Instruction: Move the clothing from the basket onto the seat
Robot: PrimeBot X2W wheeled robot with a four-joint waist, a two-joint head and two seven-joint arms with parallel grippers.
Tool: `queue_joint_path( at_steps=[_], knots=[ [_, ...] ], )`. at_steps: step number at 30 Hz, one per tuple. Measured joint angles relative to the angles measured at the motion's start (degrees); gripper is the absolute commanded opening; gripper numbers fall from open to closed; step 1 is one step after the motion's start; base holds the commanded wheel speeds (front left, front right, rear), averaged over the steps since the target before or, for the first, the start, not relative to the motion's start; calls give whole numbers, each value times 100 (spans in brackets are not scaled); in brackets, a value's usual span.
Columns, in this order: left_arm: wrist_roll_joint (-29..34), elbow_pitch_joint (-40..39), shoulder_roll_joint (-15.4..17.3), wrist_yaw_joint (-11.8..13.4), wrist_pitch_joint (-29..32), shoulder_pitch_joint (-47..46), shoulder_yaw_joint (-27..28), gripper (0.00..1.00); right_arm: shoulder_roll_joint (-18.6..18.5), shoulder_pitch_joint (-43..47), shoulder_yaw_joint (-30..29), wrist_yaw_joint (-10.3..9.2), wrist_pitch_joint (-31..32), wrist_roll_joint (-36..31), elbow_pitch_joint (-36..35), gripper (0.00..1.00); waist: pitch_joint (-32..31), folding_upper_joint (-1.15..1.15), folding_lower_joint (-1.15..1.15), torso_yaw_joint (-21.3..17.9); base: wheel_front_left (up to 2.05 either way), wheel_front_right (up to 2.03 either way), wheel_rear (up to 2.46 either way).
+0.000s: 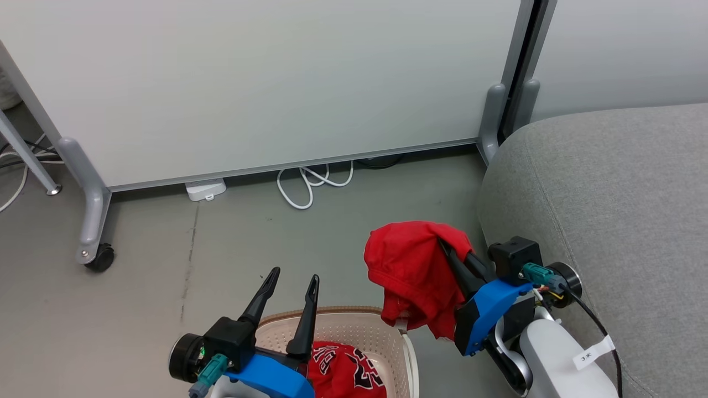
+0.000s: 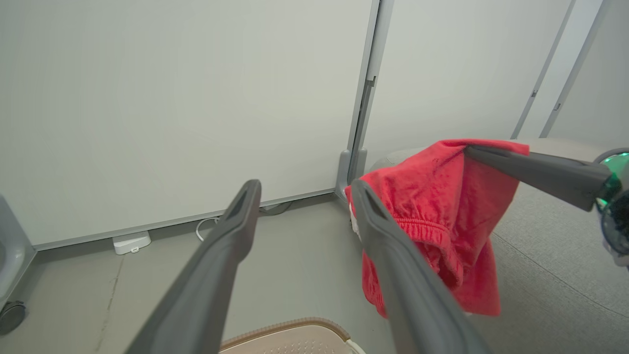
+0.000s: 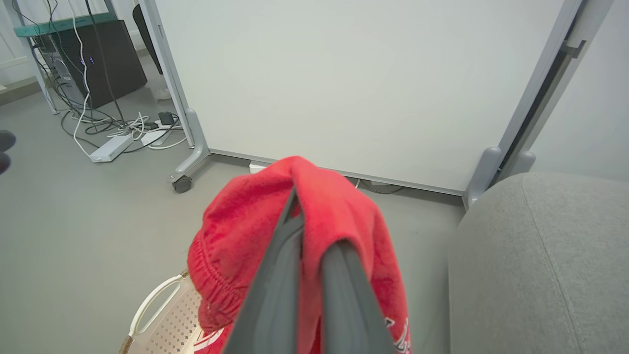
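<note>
My right gripper (image 1: 447, 247) is shut on a red jersey (image 1: 412, 271), which hangs in the air just right of the basket and left of the grey seat (image 1: 614, 193). In the right wrist view the jersey (image 3: 245, 231) drapes over the right gripper (image 3: 308, 216), with the seat (image 3: 540, 260) to its right. A second red jersey (image 1: 345, 373) with black-and-white lettering lies in the cream basket (image 1: 362, 326). My left gripper (image 1: 294, 279) stands open above the basket's near left side, holding nothing. The left wrist view shows the left gripper (image 2: 304, 189), the held jersey (image 2: 432, 216) and the basket rim (image 2: 290, 328).
A white partition panel (image 1: 265, 83) on grey legs with a caster (image 1: 101, 257) stands behind. White cable loops (image 1: 310, 185) and a small white box (image 1: 206, 189) lie at its foot. A dark computer tower (image 3: 93, 59) and cables (image 3: 118, 132) sit far left.
</note>
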Motion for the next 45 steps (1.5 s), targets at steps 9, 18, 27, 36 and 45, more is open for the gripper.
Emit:
queue_joint_path(
  at_steps=[9,18,27,36,45],
  knots=[
    [109,26,-52,-63,0,-5,73,100,0,3,-32,0,-4,8,-43,0,71,0,0,-350,0,0,0],
    [177,-32,-75,-104,0,-98,64,100,-1,-26,-27,0,-53,38,-71,0,195,0,0,-968,0,0,0],
    [218,-7,-81,-113,0,-186,-3,100,-1,-62,-42,0,-122,69,-77,0,296,0,0,-1714,0,0,0],
    [243,0,-83,-114,0,-232,-48,100,-3,-59,-64,0,-181,102,-85,0,367,0,0,-2359,0,0,0],
    [238,7,-80,-115,0,-257,-85,100,-3,-59,-63,0,-193,126,-67,0,394,0,0,-2771,0,0,0]
  ],
)
